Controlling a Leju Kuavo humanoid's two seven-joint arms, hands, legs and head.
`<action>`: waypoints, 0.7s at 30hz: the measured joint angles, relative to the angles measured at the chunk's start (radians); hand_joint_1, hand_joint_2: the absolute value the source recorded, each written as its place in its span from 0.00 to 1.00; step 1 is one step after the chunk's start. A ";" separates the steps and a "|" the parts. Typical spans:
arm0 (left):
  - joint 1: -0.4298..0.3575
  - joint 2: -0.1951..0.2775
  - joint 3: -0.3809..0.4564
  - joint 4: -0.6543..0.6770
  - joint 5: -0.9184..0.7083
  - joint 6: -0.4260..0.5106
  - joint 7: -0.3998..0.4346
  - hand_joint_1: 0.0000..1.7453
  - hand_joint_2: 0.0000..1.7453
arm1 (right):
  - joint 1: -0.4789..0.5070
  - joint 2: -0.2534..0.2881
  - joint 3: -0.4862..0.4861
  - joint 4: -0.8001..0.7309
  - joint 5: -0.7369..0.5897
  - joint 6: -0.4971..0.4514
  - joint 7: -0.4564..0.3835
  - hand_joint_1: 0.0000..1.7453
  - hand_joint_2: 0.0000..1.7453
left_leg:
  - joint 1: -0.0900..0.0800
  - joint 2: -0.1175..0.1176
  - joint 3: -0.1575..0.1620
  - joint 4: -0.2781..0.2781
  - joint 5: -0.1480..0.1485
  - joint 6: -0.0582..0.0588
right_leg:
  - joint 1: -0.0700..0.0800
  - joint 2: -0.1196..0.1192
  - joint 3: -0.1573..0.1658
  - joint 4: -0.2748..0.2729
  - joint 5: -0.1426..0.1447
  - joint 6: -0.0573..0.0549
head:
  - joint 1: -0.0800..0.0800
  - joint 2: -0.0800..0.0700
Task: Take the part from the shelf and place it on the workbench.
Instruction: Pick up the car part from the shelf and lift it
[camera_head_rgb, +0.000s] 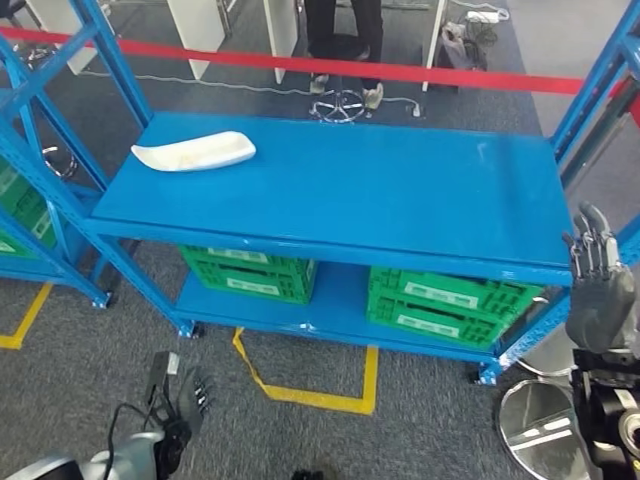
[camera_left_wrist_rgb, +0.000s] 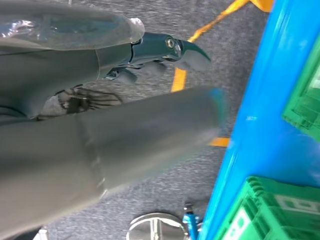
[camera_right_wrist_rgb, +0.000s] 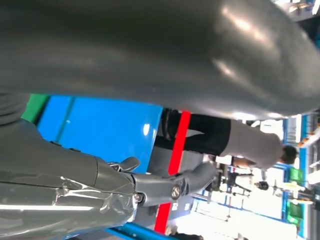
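Nothing's been grabbed yet: the white part (camera_head_rgb: 194, 152) is sat upper left on the shelf (camera_head_rgb: 362, 190). Both the left hand (camera_head_rgb: 183, 400) and right hand (camera_head_rgb: 598, 285) are held empty with fingers apart, so a reach toward it is probably needed next.

The blue shelf's (camera_head_rgb: 340, 190) top is bare from its front edge across to the right end, with the white part (camera_head_rgb: 194, 152) alone near the back-left corner, while slanted blue uprights (camera_head_rgb: 592, 85) flank both ends and green crates (camera_head_rgb: 253, 272) fill the lower tier.
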 joint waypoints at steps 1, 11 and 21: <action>-0.002 -0.002 0.000 0.000 -0.001 0.000 0.000 0.00 0.00 | -0.001 0.000 -0.001 -0.002 0.001 0.001 -0.001 0.00 0.00 | 0.003 0.002 0.017 -0.004 -0.009 0.000 | 0.000 -0.008 -0.012 0.042 0.018 0.004 | -0.001 0.000; -0.001 -0.016 0.000 0.000 -0.006 -0.001 0.001 0.00 0.00 | 0.007 -0.002 -0.009 -0.005 0.009 0.002 0.004 0.00 0.00 | 0.017 0.009 0.233 -0.004 -0.172 -0.004 | -0.003 -0.052 -0.256 0.102 0.034 0.028 | 0.012 0.000; -0.012 -0.017 0.000 0.000 -0.012 0.006 0.000 0.00 0.00 | 0.002 -0.002 -0.012 -0.008 0.010 0.008 0.006 0.00 0.00 | 0.019 0.009 0.249 -0.001 -0.199 -0.023 | 0.006 -0.039 -0.238 0.029 0.182 0.003 | 0.017 0.000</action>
